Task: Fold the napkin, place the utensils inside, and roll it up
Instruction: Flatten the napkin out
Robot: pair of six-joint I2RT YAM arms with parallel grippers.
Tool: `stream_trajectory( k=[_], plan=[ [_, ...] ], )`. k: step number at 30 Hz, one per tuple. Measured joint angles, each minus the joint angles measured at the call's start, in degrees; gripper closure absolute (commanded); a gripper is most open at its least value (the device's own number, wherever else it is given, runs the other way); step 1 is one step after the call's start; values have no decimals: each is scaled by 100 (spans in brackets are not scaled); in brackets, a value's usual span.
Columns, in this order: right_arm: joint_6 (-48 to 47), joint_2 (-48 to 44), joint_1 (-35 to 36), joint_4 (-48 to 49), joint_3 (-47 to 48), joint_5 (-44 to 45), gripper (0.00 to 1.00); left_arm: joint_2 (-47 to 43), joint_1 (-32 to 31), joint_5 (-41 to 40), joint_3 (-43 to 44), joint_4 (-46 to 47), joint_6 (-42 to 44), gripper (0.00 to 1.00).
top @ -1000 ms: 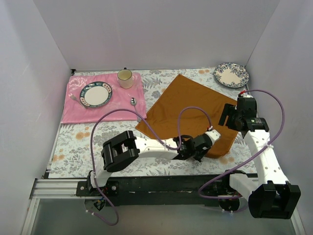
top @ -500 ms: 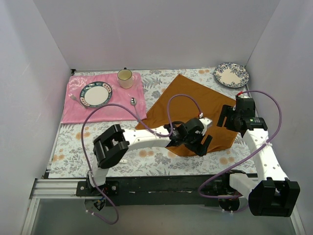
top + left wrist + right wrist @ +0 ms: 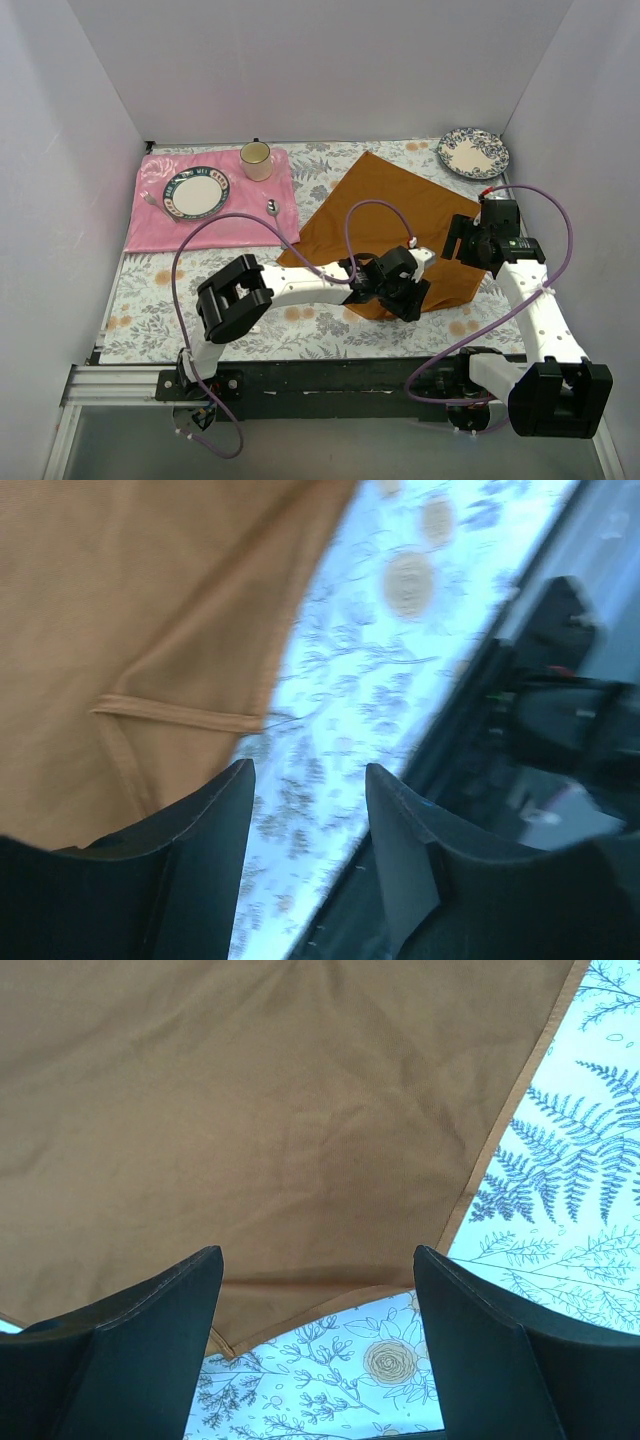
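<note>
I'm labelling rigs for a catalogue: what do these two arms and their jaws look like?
The left arm and right arm have white tubular links with blocky black joints. A purple cable loops along each. The jaws are flat matte black wedges.

Open tablecloth (image 3: 150,290) beside napkin (image 3: 390,210); left arm (image 3: 310,288) over its near corner.

Parted left claw (image 3: 308,772) over napkin (image 3: 130,600) edge

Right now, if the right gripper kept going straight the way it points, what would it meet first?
Most likely the napkin, just inside its hemmed edge; the right gripper hangs open above it. The floral tablecloth lies close beside that edge.
</note>
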Motion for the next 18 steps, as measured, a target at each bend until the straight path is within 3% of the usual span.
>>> stream_trajectory(
  k=[12, 18],
  plan=[
    [-39, -83, 0, -2, 0, 267, 15, 354, -109, -1113, 4, 107, 247, 61],
    [107, -127, -17, -2, 0, 503, 14, 529, -168, -1405, 61, 155, 260, 54]
  ],
)
